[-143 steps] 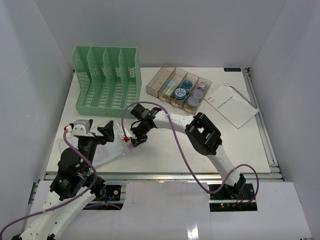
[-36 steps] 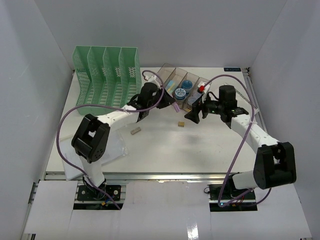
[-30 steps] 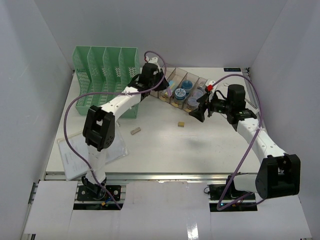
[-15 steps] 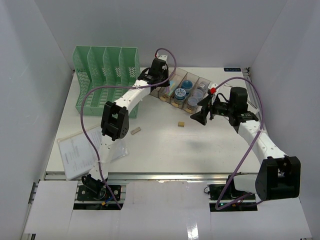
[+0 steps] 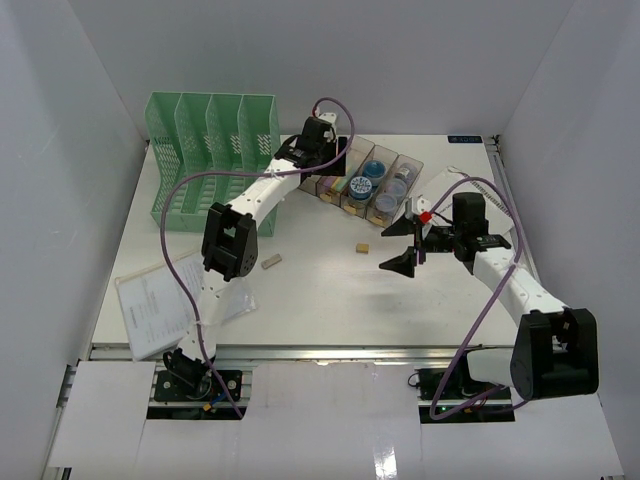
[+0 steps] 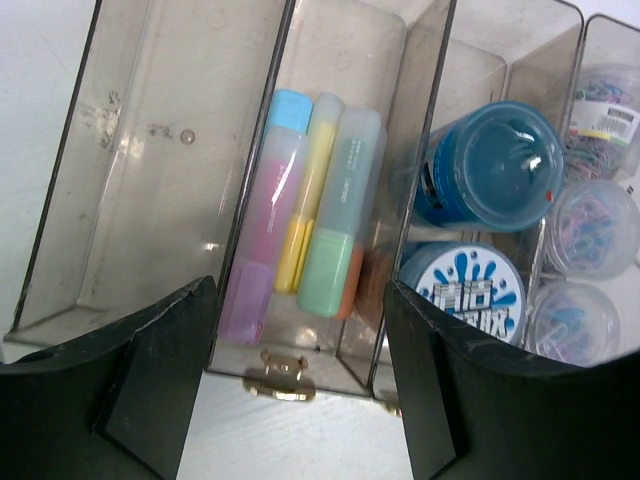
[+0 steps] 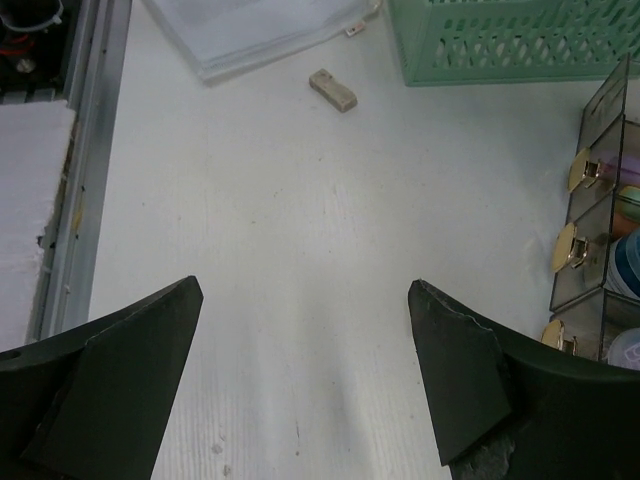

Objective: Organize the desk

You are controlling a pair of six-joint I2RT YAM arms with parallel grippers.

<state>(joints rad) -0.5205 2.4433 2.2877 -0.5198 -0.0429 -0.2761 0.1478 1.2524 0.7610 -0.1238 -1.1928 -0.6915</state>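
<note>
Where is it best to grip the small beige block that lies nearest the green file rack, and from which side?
Grip the beige block across its two long, narrow sides, at mid-length, coming straight down from above. It lies flat on the desk, long and low, with free space all around it.

White desk (image 5: 320,300), green rack (image 5: 200,150), clear tray (image 5: 410,160), tan blocks (image 5: 362,247) (image 5: 270,262), sleeved sheet (image 5: 160,305), booklet (image 5: 438,188)

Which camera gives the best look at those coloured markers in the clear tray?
The left wrist view: the markers show close up, lying side by side in one compartment of the clear tray. In the top external view they are mostly hidden under the left gripper. The right wrist view catches only the tray's edge.
</note>
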